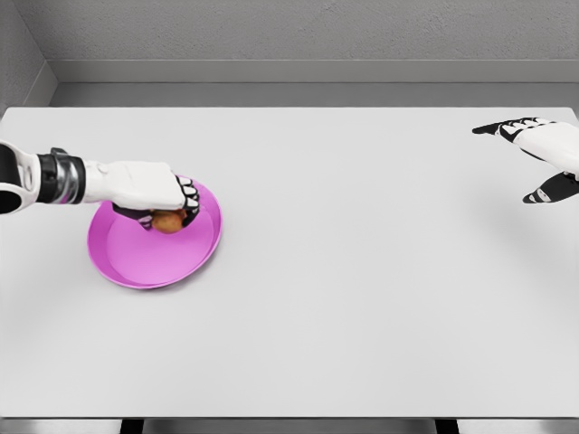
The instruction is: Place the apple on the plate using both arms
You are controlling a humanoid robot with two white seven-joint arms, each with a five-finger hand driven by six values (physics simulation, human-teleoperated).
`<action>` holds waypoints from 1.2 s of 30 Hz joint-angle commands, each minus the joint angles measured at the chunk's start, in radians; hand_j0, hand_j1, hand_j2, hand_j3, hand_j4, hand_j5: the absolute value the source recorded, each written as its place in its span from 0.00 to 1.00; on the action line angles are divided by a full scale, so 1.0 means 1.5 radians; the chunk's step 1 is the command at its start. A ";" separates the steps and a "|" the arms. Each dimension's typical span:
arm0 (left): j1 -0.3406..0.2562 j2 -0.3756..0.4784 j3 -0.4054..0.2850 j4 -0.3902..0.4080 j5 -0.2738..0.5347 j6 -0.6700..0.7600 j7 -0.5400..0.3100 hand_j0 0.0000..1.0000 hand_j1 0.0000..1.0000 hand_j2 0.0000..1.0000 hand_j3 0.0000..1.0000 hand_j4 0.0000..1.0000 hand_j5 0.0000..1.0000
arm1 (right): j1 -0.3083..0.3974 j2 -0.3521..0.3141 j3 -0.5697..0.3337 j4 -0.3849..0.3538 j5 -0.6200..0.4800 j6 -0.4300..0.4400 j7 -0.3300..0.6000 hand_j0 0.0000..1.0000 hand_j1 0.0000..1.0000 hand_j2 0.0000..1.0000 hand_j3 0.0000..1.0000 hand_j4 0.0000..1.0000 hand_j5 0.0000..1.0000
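A magenta plate point(145, 258) lies on the left part of the white table. Over its far half my left hand point(172, 206) reaches in from the left edge, its fingers curled around a small reddish-brown apple point(167, 221). The apple sits low over the plate's surface; whether it touches the plate I cannot tell. My right hand point(534, 158) hovers at the far right edge, fingers spread, holding nothing.
The white table point(362, 289) stretches wide between the plate and the right hand. A grey wall and ledge run behind its far edge. The table's front edge shows near the bottom of the view.
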 commanded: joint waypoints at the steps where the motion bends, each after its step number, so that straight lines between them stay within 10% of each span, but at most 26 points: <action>1: 0.000 -0.008 0.006 0.018 0.002 0.002 -0.001 0.19 0.19 0.19 0.19 0.19 0.19 | 0.000 -0.001 -0.001 0.000 -0.001 0.000 0.000 1.00 1.00 1.00 1.00 1.00 1.00; 8: 0.009 -0.020 0.005 0.014 -0.023 0.002 -0.004 0.36 0.36 0.36 0.36 0.36 0.36 | 0.000 -0.001 0.000 0.000 -0.001 0.000 0.000 1.00 1.00 1.00 1.00 1.00 1.00; 11: 0.009 -0.020 0.005 0.009 -0.022 0.002 -0.004 1.00 1.00 1.00 1.00 1.00 1.00 | 0.000 -0.001 -0.001 0.001 -0.001 0.000 0.000 1.00 1.00 1.00 1.00 1.00 1.00; 36: 0.082 0.071 0.151 0.106 0.184 0.002 -0.002 1.00 1.00 1.00 1.00 1.00 1.00 | 0.000 -0.001 -0.001 0.000 -0.001 0.000 0.000 1.00 1.00 1.00 1.00 1.00 1.00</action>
